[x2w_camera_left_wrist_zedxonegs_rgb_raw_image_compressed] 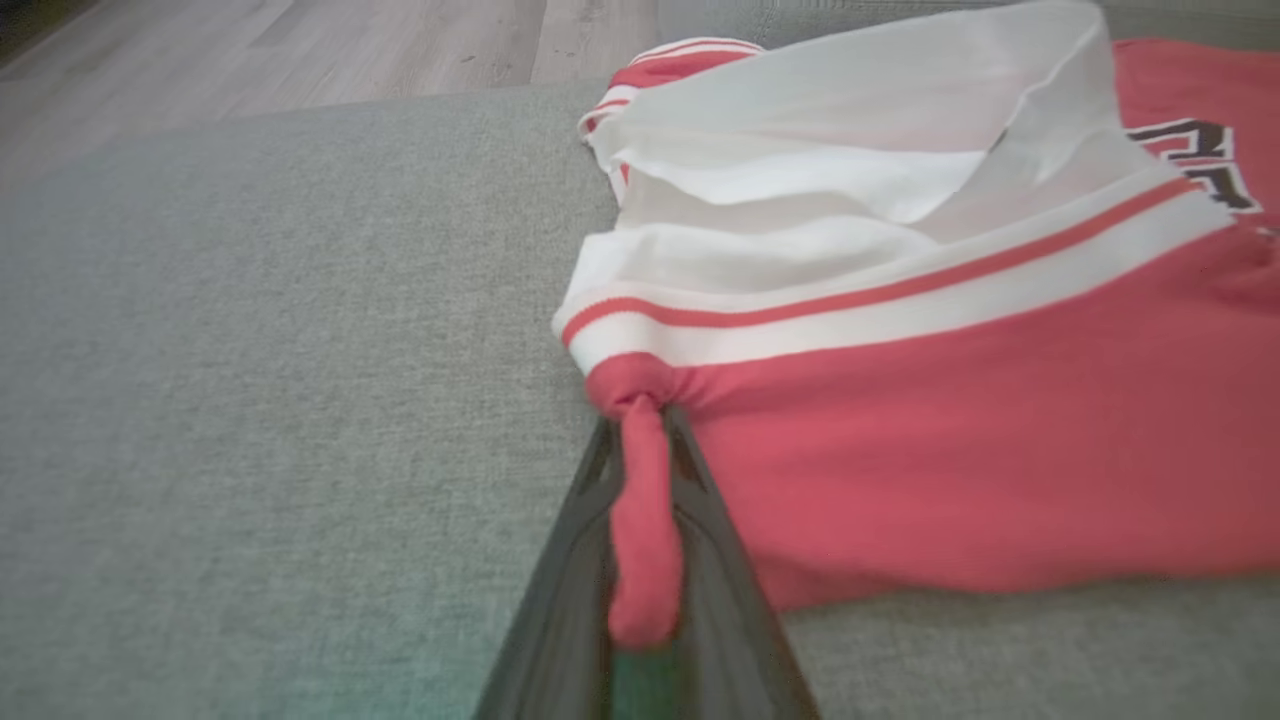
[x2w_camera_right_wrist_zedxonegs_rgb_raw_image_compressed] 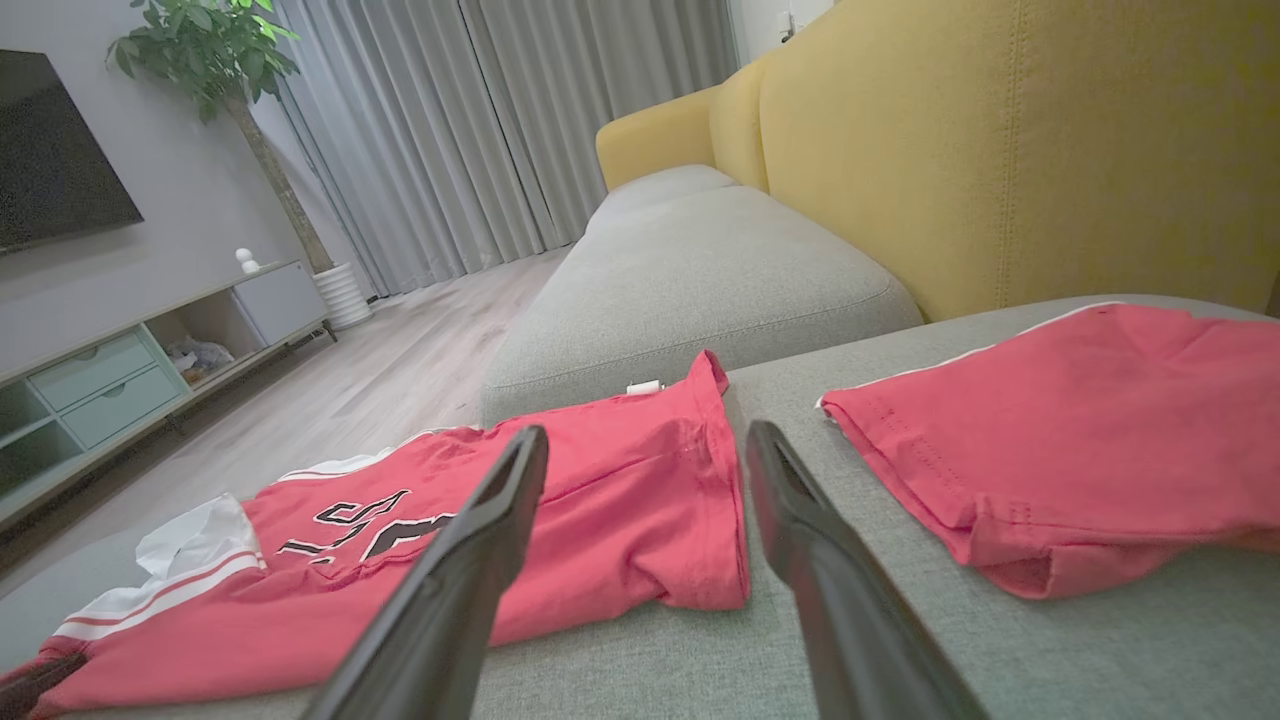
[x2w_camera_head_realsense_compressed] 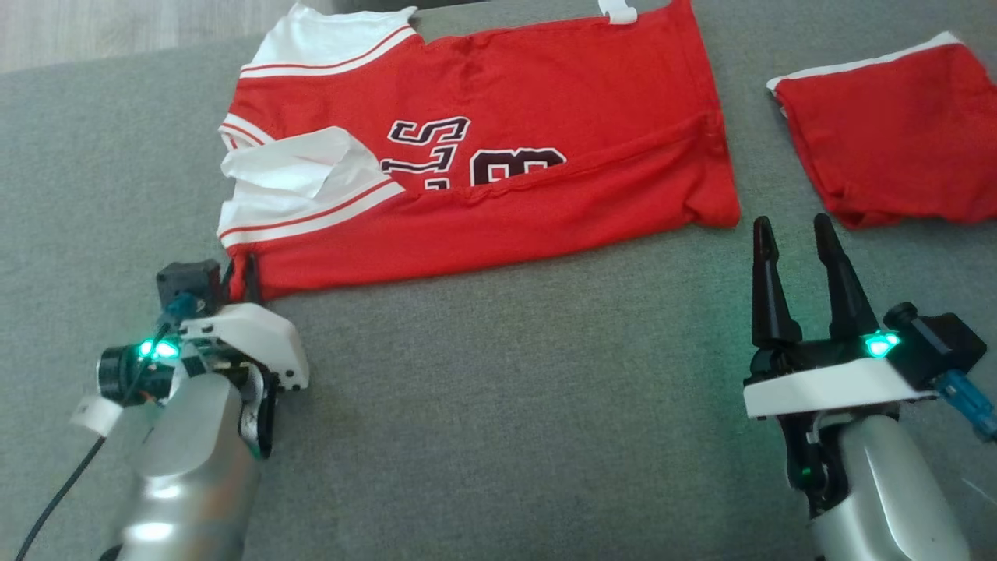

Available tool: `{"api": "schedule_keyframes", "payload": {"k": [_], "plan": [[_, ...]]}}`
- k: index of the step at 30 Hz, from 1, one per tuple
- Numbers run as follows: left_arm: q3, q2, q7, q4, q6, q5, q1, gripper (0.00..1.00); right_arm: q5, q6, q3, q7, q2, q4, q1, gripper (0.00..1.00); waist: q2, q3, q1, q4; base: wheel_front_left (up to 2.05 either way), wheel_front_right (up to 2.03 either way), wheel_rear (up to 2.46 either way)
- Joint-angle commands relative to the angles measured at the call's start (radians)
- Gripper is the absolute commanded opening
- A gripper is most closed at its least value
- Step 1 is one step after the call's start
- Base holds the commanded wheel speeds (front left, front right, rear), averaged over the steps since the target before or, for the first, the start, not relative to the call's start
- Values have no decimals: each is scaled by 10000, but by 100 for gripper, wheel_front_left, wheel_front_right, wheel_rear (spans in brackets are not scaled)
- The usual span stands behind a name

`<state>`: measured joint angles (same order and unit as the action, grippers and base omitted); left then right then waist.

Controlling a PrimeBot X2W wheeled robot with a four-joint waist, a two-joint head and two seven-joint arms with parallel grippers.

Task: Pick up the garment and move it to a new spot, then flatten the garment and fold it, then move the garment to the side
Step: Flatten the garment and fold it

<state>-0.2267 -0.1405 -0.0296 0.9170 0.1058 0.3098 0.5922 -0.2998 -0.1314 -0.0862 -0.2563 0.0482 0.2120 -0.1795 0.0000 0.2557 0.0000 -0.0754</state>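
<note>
While the left gripper [x2w_camera_left_wrist_zedxonegs_rgb_raw_image_compressed: 640, 430] pinches the near-left corner of the red jersey [x2w_camera_head_realsense_compressed: 545, 93], spread across the far grey cushion [x2w_camera_head_realsense_compressed: 506, 405], the right gripper [x2w_camera_head_realsense_compressed: 794, 234] hovers with jaws apart near the near-right hem corner. It should probably bite that corner equally deep, so both ends lift level, clear of the red shorts [x2w_camera_head_realsense_compressed: 896, 132] further right.

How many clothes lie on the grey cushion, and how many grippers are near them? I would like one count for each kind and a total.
jersey: 1
shorts: 1
grippers: 2 (left gripper, right gripper)
Total: 4
</note>
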Motion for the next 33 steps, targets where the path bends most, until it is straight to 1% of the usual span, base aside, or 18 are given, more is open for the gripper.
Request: {"api": "schedule_keyframes", "payload": {"k": [1, 4, 6, 8, 10, 13, 17, 21, 23, 29, 30, 31, 33], "plan": [[272, -340, -129, 14, -28, 62, 97, 0, -33, 7, -178, -55, 20, -208, -316, 100, 0, -42, 0, 53, 0, 0, 0], [162, -209, -740, -221, -223, 48, 194, 0, 197, 7, -82, -55, 20, 95, -373, 100, 0, -145, 0, 191, 0, 0, 0], [94, -98, -1288, -486, -324, 28, 250, 0, 378, 7, 10, -47, 20, 523, -465, 100, 0, -228, 0, 313, 0, 0, 0], [34, 25, -1743, -804, -372, 2, 297, 0, 620, 7, 124, 176, 20, 1025, -660, 100, 0, -299, 0, 471, 0, 0, 0], [-42, 152, -1943, -1081, -419, -9, 305, 0, 827, 7, 383, 541, 20, 1460, -938, 100, 0, -328, 0, 646, 0, 0, 0], [-252, 237, -2134, -1550, -588, -133, 311, 0, 1175, 7, 853, 1246, 20, 2120, -1451, 100, 0, -317, 0, 854, 0, 0, 0], [-522, 330, -2232, -2075, -691, -301, 247, 0, 1474, 7, 1468, 2144, 20, 3115, -2142, 100, 0, -232, 0, 1115, 0, 0, 0], [-759, 379, -2263, -2376, -760, -427, 172, 0, 1982, 7, 2067, 2498, 20, 3990, -2751, 100, 0, -109, 0, 1311, 0, 0, 0], [-838, 393, -2271, -2483, -770, -458, 130, 0, 2105, 7, 2142, 2595, 20, 4405, -3039, 100, 0, -37, 0, 1389, 0, 0, 0], [-997, 359, -2268, -2610, -795, -489, 31, 0, 2949, 7, 2358, 2977, 20, 5618, -3689, 100, 0, 117, 0, 1540, 0, 0, 0], [-1005, 332, -2258, -2608, -792, -485, 19, 0, 3153, 7, 2373, 3059, 20, 5779, -3759, 44, 0, 125, 0, 1550, 0, 0, 0], [-1012, 302, -2247, -2604, -776, -489, 12, 0, 3429, 7, 2375, 3085, 20, 5878, -3819, 0, 0, 124, 0, 1554, 0, 0, 0], [-1040, 253, -2208, -2573, -740, -504, -12, 0, 3733, 7, 2374, 3043, 20, 6006, -3908, 0, 0, 79, 0, 1556, 0, 0, 0]]}}
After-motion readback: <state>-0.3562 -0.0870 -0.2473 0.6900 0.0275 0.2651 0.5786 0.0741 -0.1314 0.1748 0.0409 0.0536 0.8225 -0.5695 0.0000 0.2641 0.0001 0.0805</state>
